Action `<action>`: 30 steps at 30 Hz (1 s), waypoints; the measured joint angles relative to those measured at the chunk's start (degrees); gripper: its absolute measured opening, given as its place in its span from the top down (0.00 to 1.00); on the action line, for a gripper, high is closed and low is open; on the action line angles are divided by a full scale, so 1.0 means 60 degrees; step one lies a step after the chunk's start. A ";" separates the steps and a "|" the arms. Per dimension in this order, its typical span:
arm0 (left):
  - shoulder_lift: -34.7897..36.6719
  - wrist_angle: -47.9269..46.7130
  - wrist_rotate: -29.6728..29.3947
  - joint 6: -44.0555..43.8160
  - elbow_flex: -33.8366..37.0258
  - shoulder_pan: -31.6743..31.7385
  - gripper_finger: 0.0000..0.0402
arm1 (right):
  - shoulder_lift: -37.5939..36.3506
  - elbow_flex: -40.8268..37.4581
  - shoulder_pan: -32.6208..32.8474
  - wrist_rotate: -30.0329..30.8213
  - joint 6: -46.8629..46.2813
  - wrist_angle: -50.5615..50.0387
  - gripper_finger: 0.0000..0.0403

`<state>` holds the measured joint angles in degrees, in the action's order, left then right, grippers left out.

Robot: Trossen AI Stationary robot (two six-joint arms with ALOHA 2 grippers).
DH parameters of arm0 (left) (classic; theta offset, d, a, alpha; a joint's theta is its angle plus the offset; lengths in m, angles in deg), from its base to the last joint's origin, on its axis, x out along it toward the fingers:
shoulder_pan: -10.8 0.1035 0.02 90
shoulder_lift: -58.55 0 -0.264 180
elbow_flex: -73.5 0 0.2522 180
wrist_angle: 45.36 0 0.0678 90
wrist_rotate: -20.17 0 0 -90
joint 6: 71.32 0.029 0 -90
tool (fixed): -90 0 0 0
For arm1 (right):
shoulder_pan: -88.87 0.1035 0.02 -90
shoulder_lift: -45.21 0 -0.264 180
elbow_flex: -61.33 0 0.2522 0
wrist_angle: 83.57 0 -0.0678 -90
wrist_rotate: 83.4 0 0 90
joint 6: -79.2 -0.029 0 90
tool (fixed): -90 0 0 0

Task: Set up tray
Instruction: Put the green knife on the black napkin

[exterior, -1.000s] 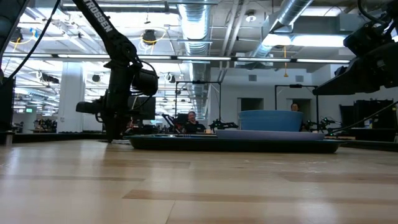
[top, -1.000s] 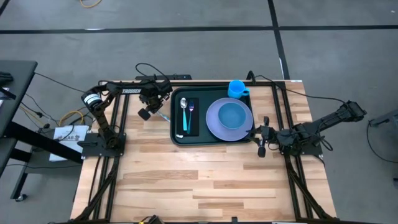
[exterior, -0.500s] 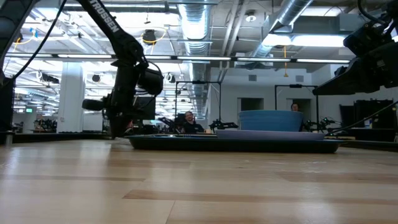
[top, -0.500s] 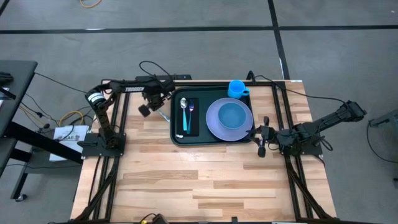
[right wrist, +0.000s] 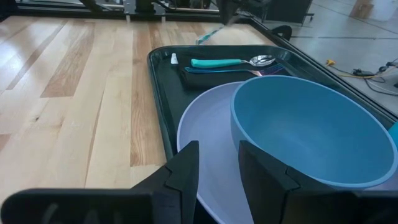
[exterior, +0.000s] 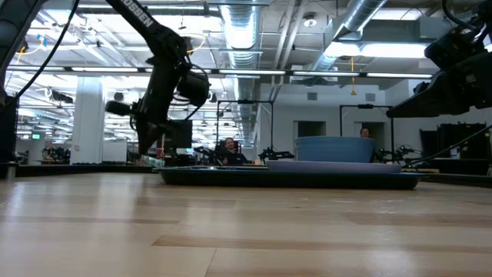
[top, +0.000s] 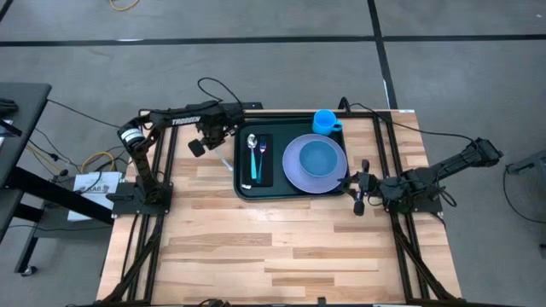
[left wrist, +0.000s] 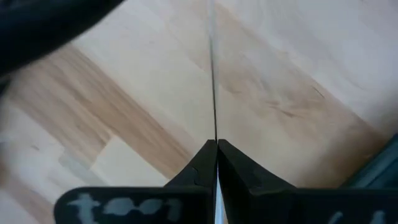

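Note:
The dark green tray (top: 241,183) lies at the table's far middle. It carries a lavender plate (top: 293,170) with a blue bowl (top: 319,157), a blue cup (top: 325,122), and a black rectangle (top: 266,170) bearing a spoon (right wrist: 231,61) and a fork (top: 263,156). My left gripper (top: 221,147) hovers just left of the tray, shut on a thin teal knife (right wrist: 209,33). My right gripper (top: 359,191) waits open at the tray's near right corner, with nothing between its fingers. My left gripper pinches the knife (left wrist: 216,138) between its two shut fingers, which come from above and point steeply down. The knife shows edge-on and runs on past the fingertips, slanting down toward the table. Which end the fingers are on is hidden by them.
Bare wood stretches across the table's near half and to the left of the tray. Black frame rails (top: 162,175) run along both sides of the table. Cables (top: 213,88) trail off the far edge.
My left gripper has risen from the table beside the tray's left rim and rolled a little, staying shut. The knife has come up off the wood with it and now hangs slanting below the fingers.

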<state>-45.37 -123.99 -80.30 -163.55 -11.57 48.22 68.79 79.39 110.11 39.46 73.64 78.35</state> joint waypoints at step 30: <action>-0.0028 0.0225 0.0038 0.0537 -0.3483 -0.2230 1.00 | 0.0000 0.0000 -0.0001 0.0000 0.0000 0.0000 0.73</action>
<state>-45.54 -122.64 -80.08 -160.33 -32.47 34.84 68.79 79.39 110.10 39.46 73.64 78.35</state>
